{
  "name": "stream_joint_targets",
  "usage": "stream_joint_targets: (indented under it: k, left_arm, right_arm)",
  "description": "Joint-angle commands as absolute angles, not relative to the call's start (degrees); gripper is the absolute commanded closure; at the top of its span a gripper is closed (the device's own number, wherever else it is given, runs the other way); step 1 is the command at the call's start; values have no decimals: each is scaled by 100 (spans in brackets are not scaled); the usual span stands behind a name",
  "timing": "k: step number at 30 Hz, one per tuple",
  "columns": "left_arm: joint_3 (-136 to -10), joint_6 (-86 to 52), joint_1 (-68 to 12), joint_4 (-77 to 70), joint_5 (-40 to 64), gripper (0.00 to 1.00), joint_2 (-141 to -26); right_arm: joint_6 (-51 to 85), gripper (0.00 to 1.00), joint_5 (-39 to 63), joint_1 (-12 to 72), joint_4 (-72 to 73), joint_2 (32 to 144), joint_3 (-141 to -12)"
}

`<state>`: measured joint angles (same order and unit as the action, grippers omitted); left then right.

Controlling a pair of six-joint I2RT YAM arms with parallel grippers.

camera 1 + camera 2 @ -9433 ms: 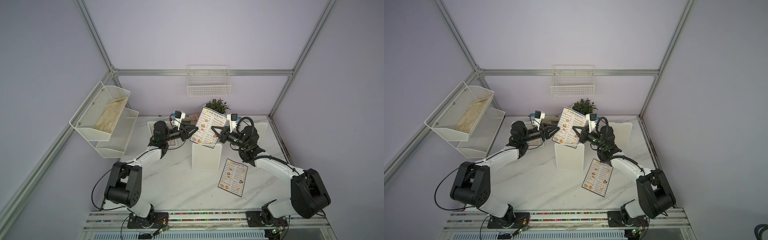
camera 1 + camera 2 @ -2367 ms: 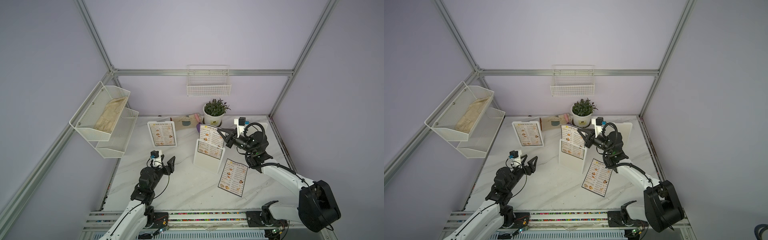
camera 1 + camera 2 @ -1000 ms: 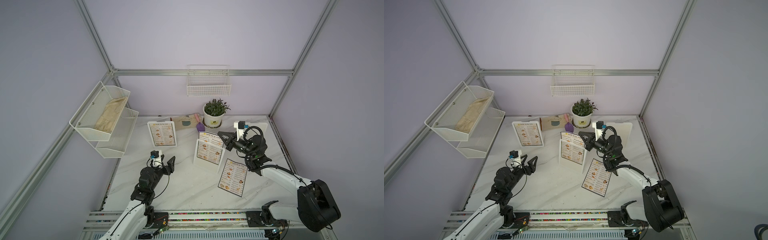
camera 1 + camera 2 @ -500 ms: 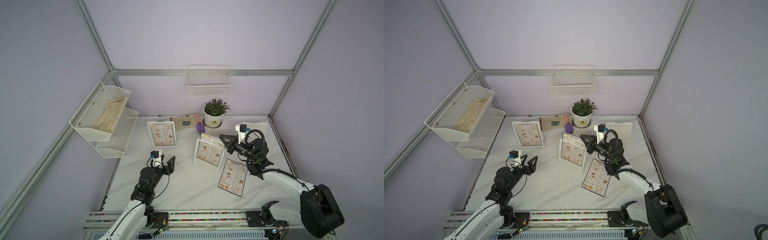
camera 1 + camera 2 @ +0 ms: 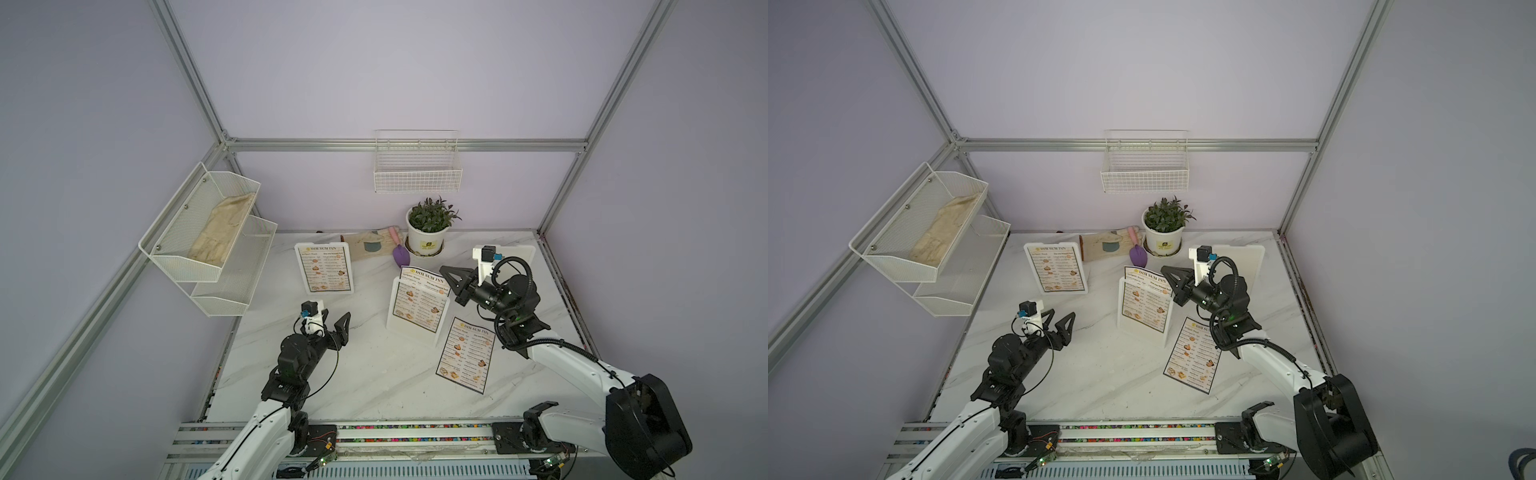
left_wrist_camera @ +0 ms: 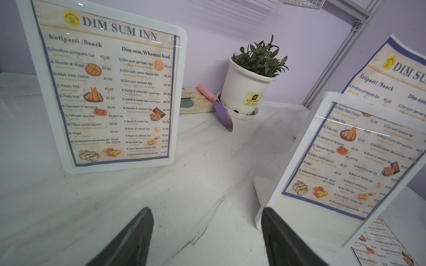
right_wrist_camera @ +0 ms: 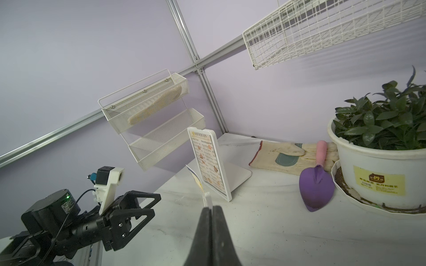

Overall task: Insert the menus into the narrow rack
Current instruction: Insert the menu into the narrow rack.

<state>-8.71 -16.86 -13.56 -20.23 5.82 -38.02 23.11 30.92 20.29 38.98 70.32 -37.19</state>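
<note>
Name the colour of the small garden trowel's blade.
Purple blade; right wrist view shows it best.

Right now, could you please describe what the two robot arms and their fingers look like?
The left arm and right arm match: white tubular links between bulky black joint housings. Each ends in black, triangular open-framed fingers beside a white camera mount with a blue connector. Thin black cables loop around the wrists; a small green light glows on the left wrist.

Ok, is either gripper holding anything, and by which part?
Left gripper open, empty. Right gripper is shut at the top corner of the menu in the rack; a pinch cannot be confirmed.
</note>
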Motion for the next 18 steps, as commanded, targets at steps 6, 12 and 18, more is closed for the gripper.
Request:
stream_joint_targets:
  k: [6,12,18]
  left_arm:
    - [-831,-1622,-1338,-2275,694,25,-3735]
    - [-809,-1623,-1336,-2276,688,25,-3683]
    - [-814,-1624,-1336,-2279,708,25,-3691]
  right_arm:
    - [2355,100,3140,2057,4084,7099,-3542]
    - [2344,100,3134,2127,4072,7174,-3505]
    - [2187,78,2741,2134,3622,6704,-3543]
